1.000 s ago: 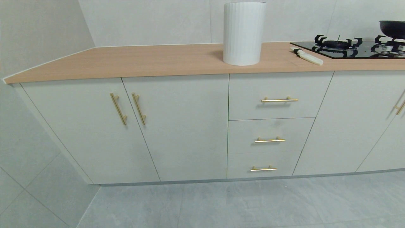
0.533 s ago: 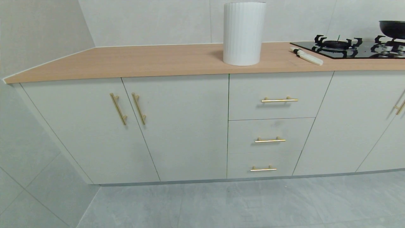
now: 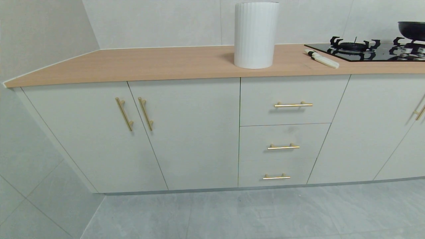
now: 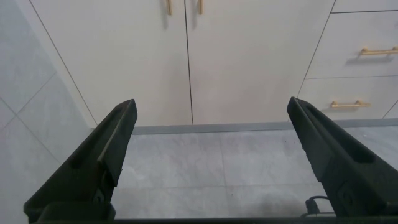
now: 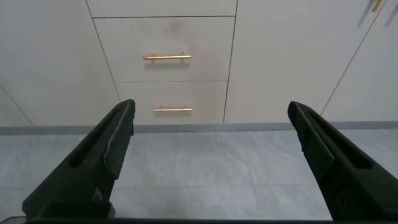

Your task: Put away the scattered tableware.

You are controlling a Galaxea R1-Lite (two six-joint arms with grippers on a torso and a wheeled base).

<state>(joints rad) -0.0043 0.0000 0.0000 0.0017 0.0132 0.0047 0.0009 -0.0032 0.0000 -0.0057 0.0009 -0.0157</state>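
A cream-handled knife [image 3: 321, 59] lies on the wooden countertop [image 3: 159, 63] beside the hob. A tall white ribbed canister [image 3: 255, 35] stands near the counter's middle. My left gripper [image 4: 211, 109] hangs low over the grey floor, open and holding nothing, facing the double cabinet doors [image 4: 186, 56]. My right gripper [image 5: 211, 109] is likewise open with nothing in it, low over the floor and facing the lower drawers [image 5: 166, 57].
Three shut drawers with gold handles [image 3: 293, 105] sit under the counter, double cabinet doors [image 3: 136, 132] to their left. A black gas hob [image 3: 368, 49] with a dark pan [image 3: 411, 30] is at the right. A tiled wall [image 3: 36, 39] closes the left side.
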